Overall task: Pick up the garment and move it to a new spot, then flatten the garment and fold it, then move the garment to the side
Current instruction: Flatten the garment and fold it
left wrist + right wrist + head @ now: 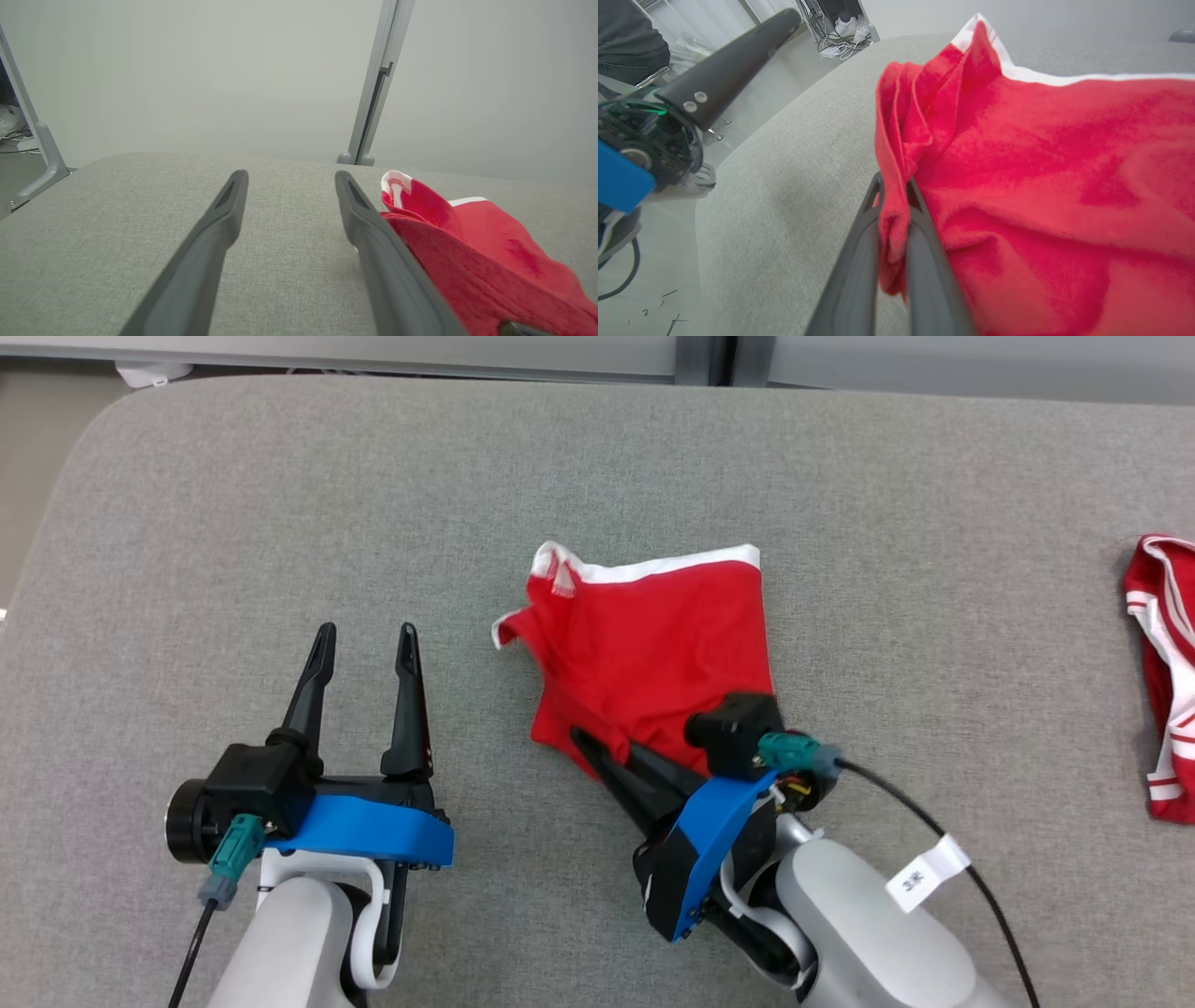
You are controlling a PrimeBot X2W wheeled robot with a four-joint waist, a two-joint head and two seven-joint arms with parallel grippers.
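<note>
- As the head view looks down, the garment (653, 653), a soft red knit with white trim along its far edge, lies crumpled in the middle of the table (280, 504), which has a grey woven cover and a rounded far-left corner.
- The right gripper (599, 747) pinches the near-left edge of the garment. The left gripper (366, 633) is spread over bare cover, apart from the garment, on its left.
- A striped cloth (1162, 672), red and white, lies at the right edge, well apart, with wide bare cover between and on the far side.
- From the left wrist, two smooth dark fingers (212, 242) stand apart with only cover between them. The garment is just beside the right one; whether it touches, I cannot tell. Behind the far edge stands a grey post (373, 102) before a pale wall (187, 70).
- From the right wrist, the fingers are pressed together on a bunched red fold. Past the curved left edge there is floor (654, 280) with cables (830, 50).
</note>
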